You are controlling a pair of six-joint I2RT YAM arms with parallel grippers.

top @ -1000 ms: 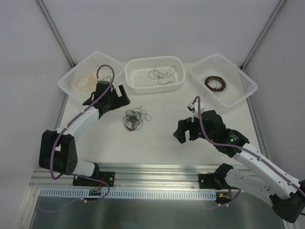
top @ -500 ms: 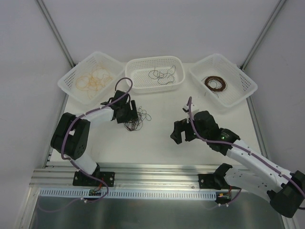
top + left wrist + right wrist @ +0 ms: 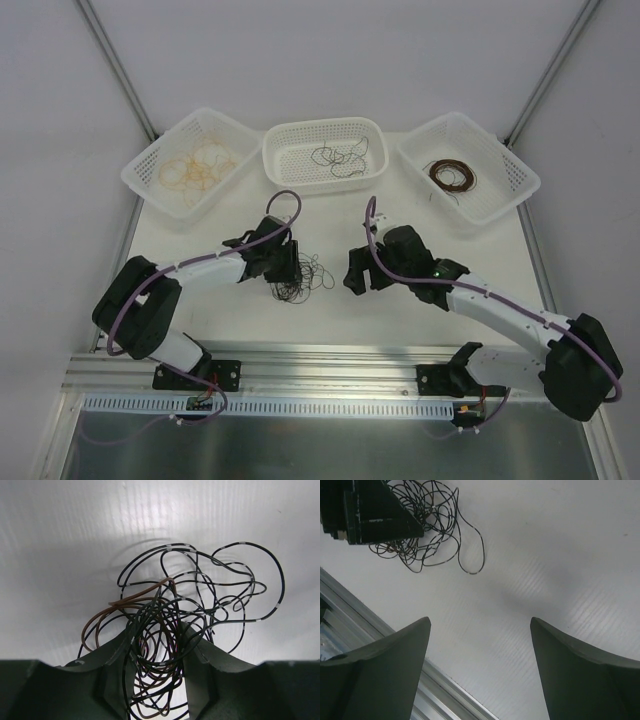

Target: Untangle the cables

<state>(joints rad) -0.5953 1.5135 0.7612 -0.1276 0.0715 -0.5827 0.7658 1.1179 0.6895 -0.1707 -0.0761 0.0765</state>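
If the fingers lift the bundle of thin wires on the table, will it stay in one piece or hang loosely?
The wire bundle is probably floppy: its thin strands curl into loose loops, so they would likely droop. It may rise as one clump, since black and brown strands cross many times between the left fingers.

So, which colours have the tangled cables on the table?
The cables are black and brown; clearest in left wrist view.

Nothing to read here: no lettering, label, brand mark or number shows legibly on any surface in these three views.
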